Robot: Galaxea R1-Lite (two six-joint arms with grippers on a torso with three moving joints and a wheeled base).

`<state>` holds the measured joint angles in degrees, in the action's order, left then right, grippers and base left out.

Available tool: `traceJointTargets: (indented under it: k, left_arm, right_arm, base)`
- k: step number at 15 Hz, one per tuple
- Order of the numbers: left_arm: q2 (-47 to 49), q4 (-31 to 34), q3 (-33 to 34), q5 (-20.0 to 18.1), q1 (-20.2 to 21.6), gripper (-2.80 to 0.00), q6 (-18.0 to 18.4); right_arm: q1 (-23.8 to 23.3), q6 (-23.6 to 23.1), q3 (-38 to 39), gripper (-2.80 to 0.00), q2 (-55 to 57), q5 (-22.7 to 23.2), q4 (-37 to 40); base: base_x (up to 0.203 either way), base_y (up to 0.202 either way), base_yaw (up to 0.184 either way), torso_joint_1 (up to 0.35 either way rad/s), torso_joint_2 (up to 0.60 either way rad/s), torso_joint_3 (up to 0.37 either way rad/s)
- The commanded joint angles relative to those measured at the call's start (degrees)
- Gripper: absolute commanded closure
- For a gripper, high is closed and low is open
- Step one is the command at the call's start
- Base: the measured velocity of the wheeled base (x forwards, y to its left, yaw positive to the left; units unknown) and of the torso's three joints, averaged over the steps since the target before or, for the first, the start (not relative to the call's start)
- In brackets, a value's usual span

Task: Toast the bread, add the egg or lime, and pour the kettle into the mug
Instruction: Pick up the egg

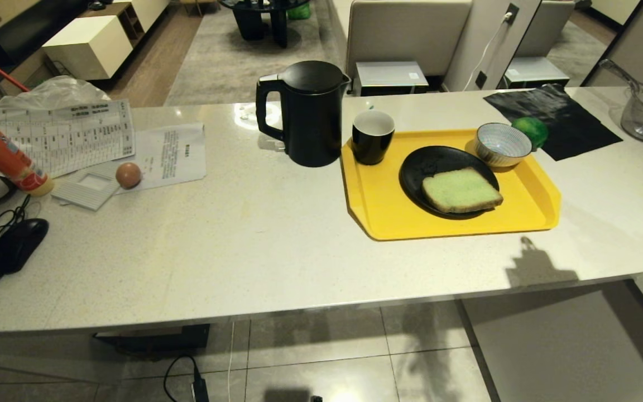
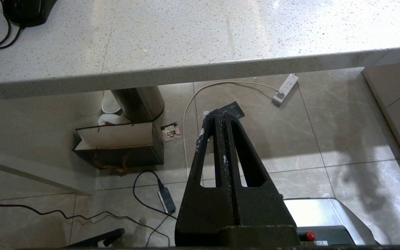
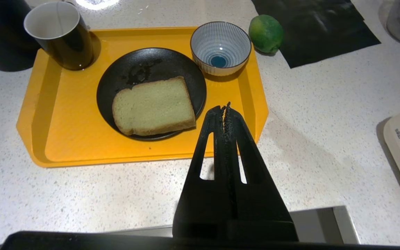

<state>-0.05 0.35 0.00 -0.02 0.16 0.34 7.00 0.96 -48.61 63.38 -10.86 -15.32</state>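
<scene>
Here both sets of jaws are pressed together on nothing: the right gripper (image 3: pixel 226 108) hangs above the near right corner of the yellow tray (image 3: pixel 82 152), empty; the left gripper (image 2: pixel 217 116) hangs out past the counter edge over the tiled floor (image 2: pixel 325 146). On the tray, the bread (image 1: pixel 461 190) lies flat on a black plate (image 1: pixel 433 162), the mug (image 1: pixel 373 135) stands upright at the far left corner, and a striped bowl (image 1: pixel 502 144) sits at the far right corner. The lime (image 1: pixel 531 131) rests off the tray, just beside the bowl, at the edge of a black sheet (image 1: pixel 556 120). The kettle (image 1: pixel 306 113) stands on the pale speckled counter (image 1: pixel 254 240), just left of the tray. The egg (image 1: pixel 128 175) sits well apart to the left among papers (image 1: pixel 65 134). Only the head view shows the egg and sofas beyond; only the left wrist view shows a power strip (image 2: pixel 285 88) under the counter.
</scene>
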Motion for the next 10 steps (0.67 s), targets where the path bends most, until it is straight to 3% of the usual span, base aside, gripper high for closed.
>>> traceJointTargets:
  k: [1,7,10]
  left_arm:
    - [0.0,0.0,0.0,0.0,0.0,0.0,0.0]
    - [0.0,0.0,0.0,0.0,0.0,0.0,0.0]
    - [0.0,0.0,0.0,0.0,0.0,0.0,0.0]
  right_arm:
    - [0.0,0.0,3.0,0.0,-6.2,-0.2,0.3]
    - [0.0,-0.4,13.4,0.0,-29.8,-0.6,10.6]
    - [-2.8,-1.1,21.4,0.0,-37.3,-4.3,13.4]
  base:
    - [0.0,0.0,0.0,0.0,0.0,0.0]
    - [0.0,0.0,0.0,0.0,0.0,0.0]
    - [0.0,0.0,0.0,0.0,0.0,0.0]
